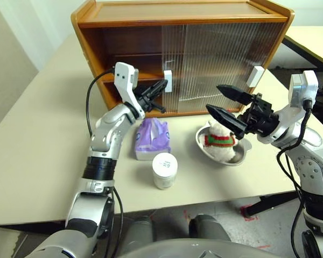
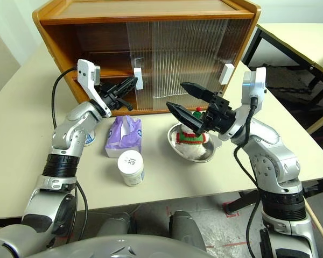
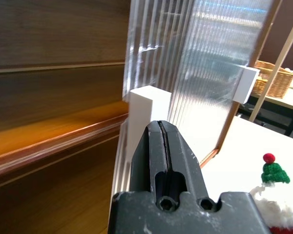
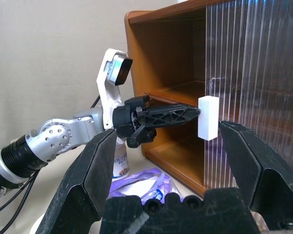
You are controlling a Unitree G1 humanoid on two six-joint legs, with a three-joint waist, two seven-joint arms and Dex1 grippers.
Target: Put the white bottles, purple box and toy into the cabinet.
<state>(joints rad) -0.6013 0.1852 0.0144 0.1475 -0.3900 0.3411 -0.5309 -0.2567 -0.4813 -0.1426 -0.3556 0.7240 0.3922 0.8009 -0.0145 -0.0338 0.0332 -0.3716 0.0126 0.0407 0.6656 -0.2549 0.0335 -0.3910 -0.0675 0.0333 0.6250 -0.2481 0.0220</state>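
Note:
The cabinet (image 1: 91,32) stands at the back of the table, its left half uncovered and its ribbed sliding doors over the right half. My left gripper (image 1: 162,85) is shut, and its tips touch the white handle (image 1: 168,80) of the left door; the left wrist view shows the same handle (image 3: 146,105). Open and empty, my right gripper (image 1: 212,98) hovers above the toy (image 1: 219,141), which lies in a steel bowl (image 1: 242,156). The purple box (image 1: 152,138) lies in front of the cabinet. One white bottle (image 1: 164,170) stands nearer me. A second white bottle (image 4: 120,163) stands half hidden behind my left arm.
The other door's white handle (image 1: 256,76) sits at the cabinet's right end. A second table (image 1: 312,40) stands to the far right, with a wicker basket (image 3: 273,80) on it. The table's front edge runs just below the near bottle.

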